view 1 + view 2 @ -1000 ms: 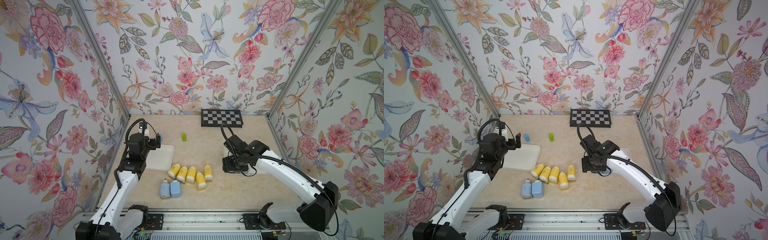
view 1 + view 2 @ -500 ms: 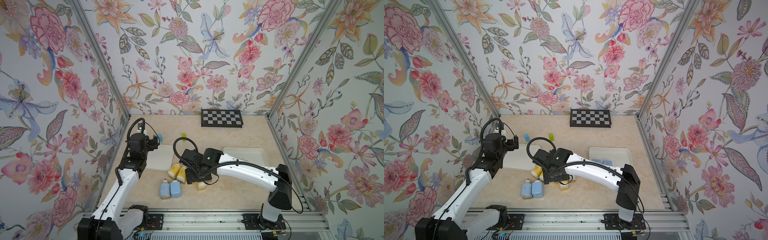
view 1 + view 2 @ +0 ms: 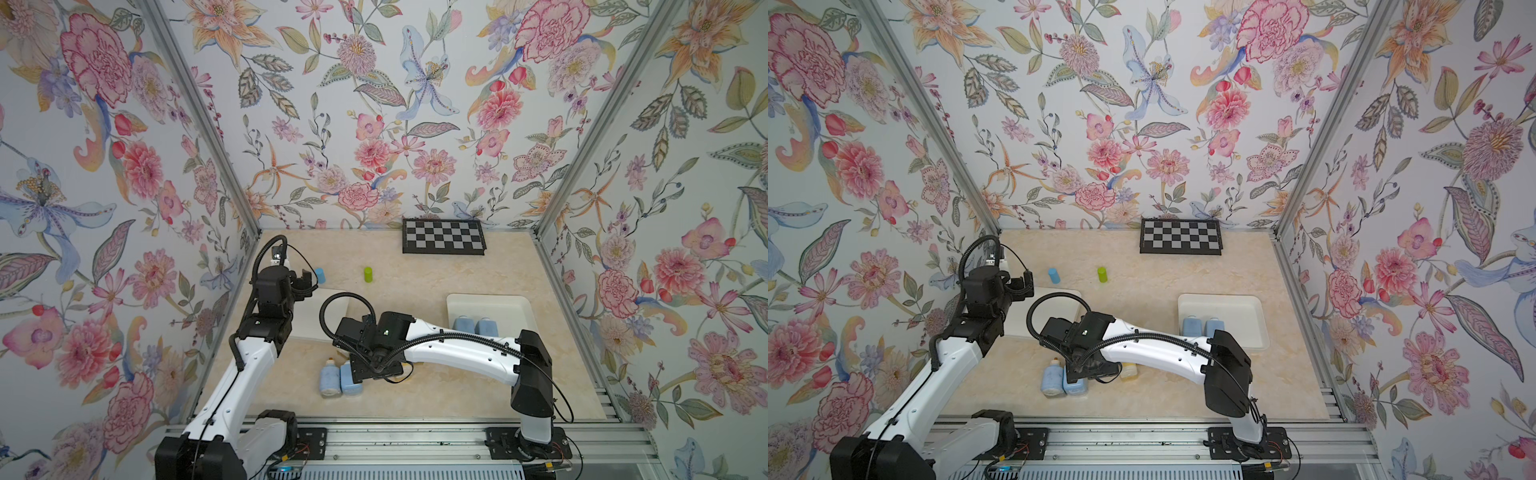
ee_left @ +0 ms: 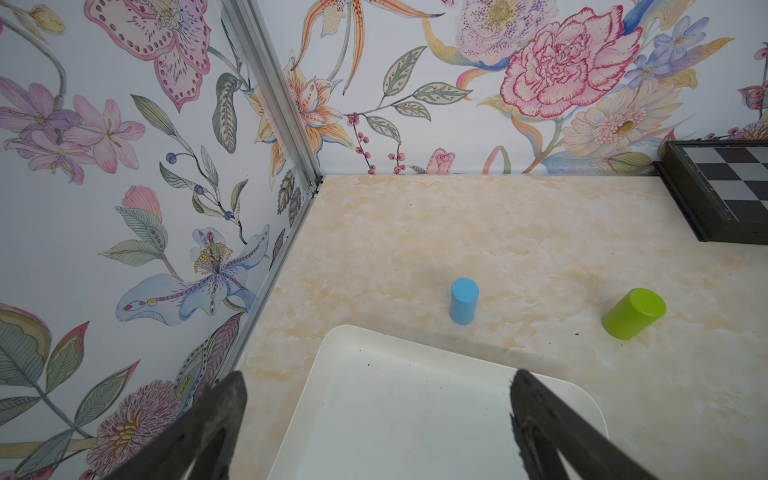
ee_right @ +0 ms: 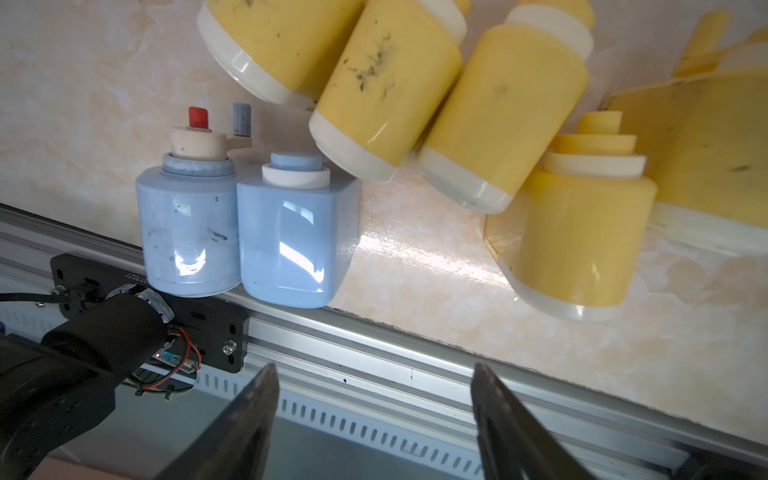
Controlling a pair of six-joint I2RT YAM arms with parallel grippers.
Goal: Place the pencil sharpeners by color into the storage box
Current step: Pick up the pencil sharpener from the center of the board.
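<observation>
two light blue plastic pencil sharpeners [image 5: 189, 232] with cream caps lie side by side, touching, near the front edge of the pale marbled desk [image 3: 436, 282]; we see yellow plastic pencil sharpeners [image 5: 390, 95] clustered just beside them, and two more blue sharpeners [image 3: 462, 325] in the white plastic storage box [image 3: 519, 305] on the right; the right gripper [image 5: 374, 374] hangs above the cluster, jaws apart and empty; the left gripper [image 4: 378, 380] stands wide open over a second white tray [image 4: 415, 415]
</observation>
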